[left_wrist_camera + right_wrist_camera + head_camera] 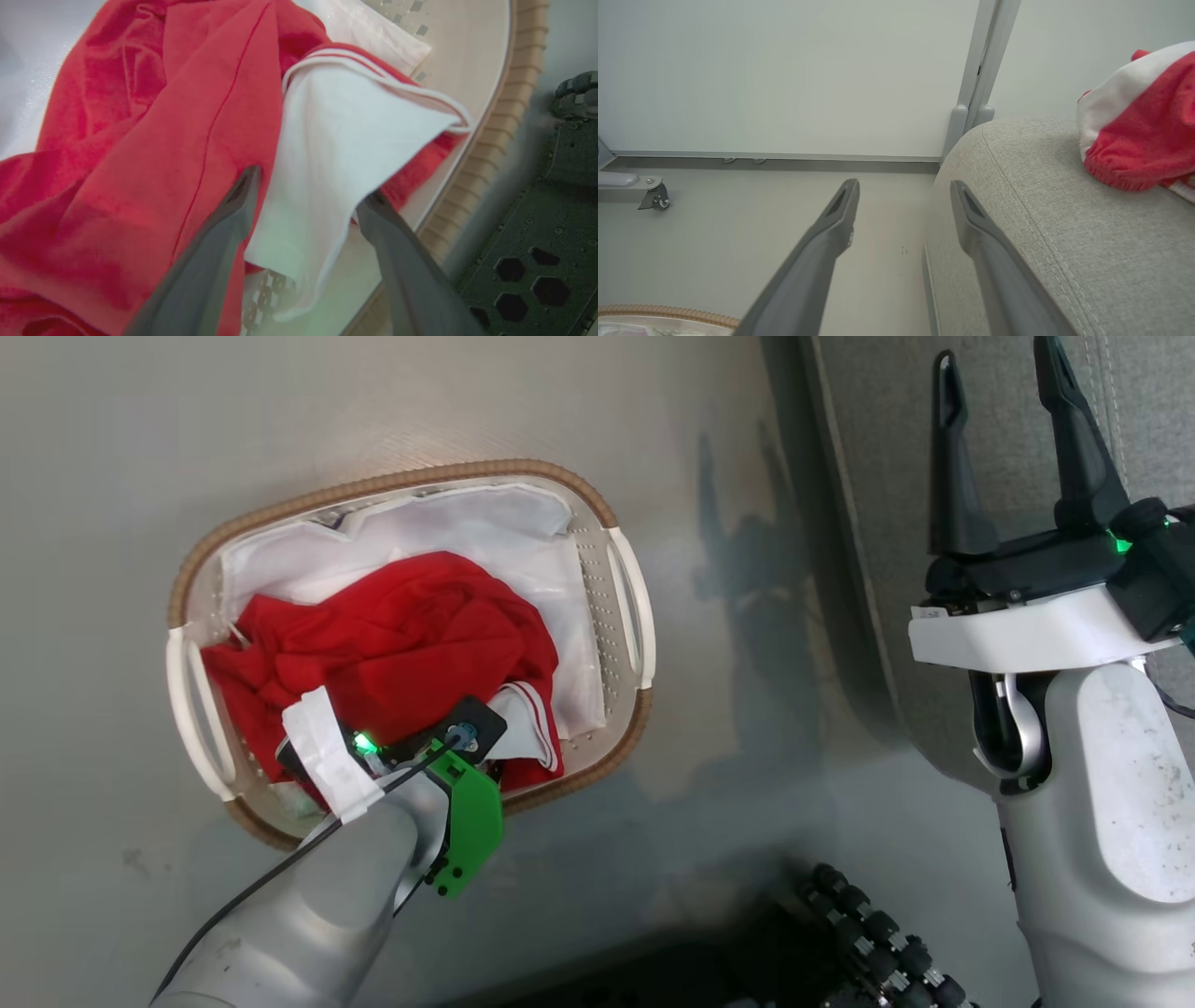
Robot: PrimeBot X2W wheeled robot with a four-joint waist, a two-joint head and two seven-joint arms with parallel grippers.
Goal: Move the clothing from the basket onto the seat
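Over the basket (411, 476), left end effector (310, 184) spread at soft, light clothing (140, 140); probably best pinched at a bunched fold.

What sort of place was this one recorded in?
Likely a lab mock-up of a living room: grey fabric sofa seat, pale panel wall, metal castor foot, oval cream plastic laundry basket on grey floor.

The soft red fabric clothing (392, 635) in the oval cream-white plastic basket (596, 616) carries a white panel edged with thin red-and-white stripes. The basket's walls are dotted with small perforations under a brown woven-look rim, and its plain fabric liner (485, 523) is white. Beside the basket, the large upholstered fabric seat (1064, 233) is speckled grey with paler stitching.
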